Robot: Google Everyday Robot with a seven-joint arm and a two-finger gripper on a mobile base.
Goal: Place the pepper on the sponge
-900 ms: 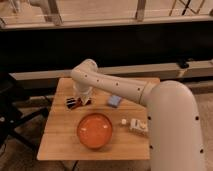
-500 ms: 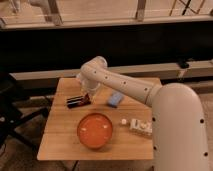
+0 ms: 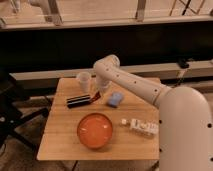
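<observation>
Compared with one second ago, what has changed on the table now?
The gripper moved sideways from the black striped bar toward the sponge; the pepper seems to travel with it. The cup behind is now uncovered. The bar, sponge, orange bowl and white bottle stayed put.

Warm, rather dim light falls from above. The wooden surface (image 3: 60, 135) and the pale floor (image 3: 100, 9) beyond the rail are the brightest zones, and the band between them is nearly black. The white arm (image 3: 135, 85) carries soft highlights along its upper side and darkens underneath. The claw (image 3: 98, 93), low over the surface between the cup (image 3: 84, 80) and the sponge (image 3: 115, 99), lies in the arm's shade. The bowl (image 3: 95, 131) glows orange, paler toward its centre.
</observation>
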